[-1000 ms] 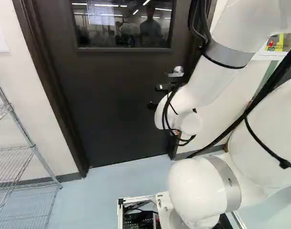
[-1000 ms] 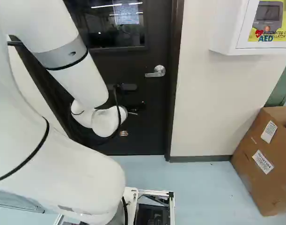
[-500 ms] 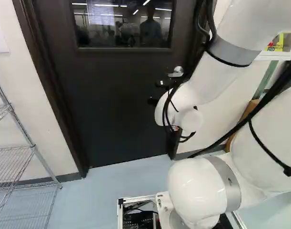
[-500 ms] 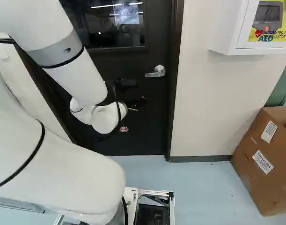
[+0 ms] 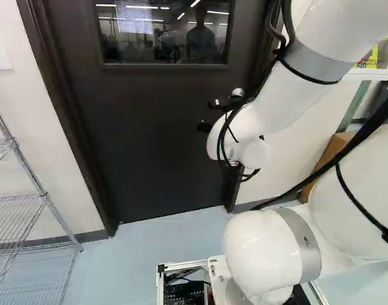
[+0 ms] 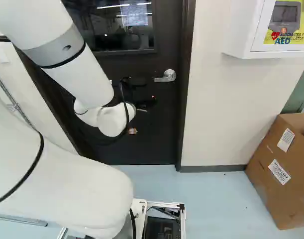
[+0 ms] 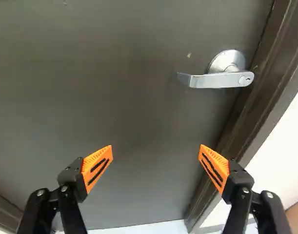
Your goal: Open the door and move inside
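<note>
The gripper (image 7: 156,146) stands wide open, its two orange-padded fingers well apart and nothing between them. Ahead of it, off towards the finger nearer the frame, is the metal lever (image 7: 212,80), untouched, mounted close to the latch edge of the door (image 5: 149,146) and just below the window's near lower corner. It lies roughly level, its free end pointing in towards the door's middle.

The lever looks rigid and smooth, so pads could slide along it; I expect a spring to push back. Best to take it near the free end, away from the round rose, where turning should need least force. The door is shut in its dark frame (image 7: 268,92) and looks heavy and stiff, likely wanting a slow, steady shove or pull; which way it swings I cannot tell.

Smooth pale blue floor (image 5: 143,248) runs to the door's bottom edge. Past the hinge side stands a wire rack (image 5: 44,197); past the latch side, a white wall cabinet (image 6: 241,30) and a cardboard box (image 6: 291,199).
</note>
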{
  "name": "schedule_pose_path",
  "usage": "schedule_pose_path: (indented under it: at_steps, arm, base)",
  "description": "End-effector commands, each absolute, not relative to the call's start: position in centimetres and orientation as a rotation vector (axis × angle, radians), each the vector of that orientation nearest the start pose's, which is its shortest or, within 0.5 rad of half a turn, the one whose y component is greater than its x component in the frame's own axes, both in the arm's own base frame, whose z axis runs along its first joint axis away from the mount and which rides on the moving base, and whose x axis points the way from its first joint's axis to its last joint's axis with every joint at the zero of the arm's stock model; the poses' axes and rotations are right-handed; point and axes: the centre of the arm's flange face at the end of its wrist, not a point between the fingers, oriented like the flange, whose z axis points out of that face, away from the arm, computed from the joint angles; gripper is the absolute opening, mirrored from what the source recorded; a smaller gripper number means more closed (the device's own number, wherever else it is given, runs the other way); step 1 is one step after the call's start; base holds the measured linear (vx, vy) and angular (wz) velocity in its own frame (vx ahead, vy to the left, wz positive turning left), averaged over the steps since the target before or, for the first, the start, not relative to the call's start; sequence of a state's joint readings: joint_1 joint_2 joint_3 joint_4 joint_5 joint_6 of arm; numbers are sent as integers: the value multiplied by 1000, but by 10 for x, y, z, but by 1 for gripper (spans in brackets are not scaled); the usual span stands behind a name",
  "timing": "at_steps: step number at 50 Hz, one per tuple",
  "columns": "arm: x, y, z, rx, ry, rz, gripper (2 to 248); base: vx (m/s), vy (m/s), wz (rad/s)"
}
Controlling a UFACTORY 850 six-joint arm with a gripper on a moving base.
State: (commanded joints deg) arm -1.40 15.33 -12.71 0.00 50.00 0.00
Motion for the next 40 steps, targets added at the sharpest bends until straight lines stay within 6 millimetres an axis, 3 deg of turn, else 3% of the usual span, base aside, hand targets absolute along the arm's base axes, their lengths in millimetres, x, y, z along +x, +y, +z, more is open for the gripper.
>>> schedule_pose_path:
  at_steps: [40]
  arm:
    - [340, -15, 457, -2362, 52, -2114, 247]
  base:
    - [0, 0, 0]
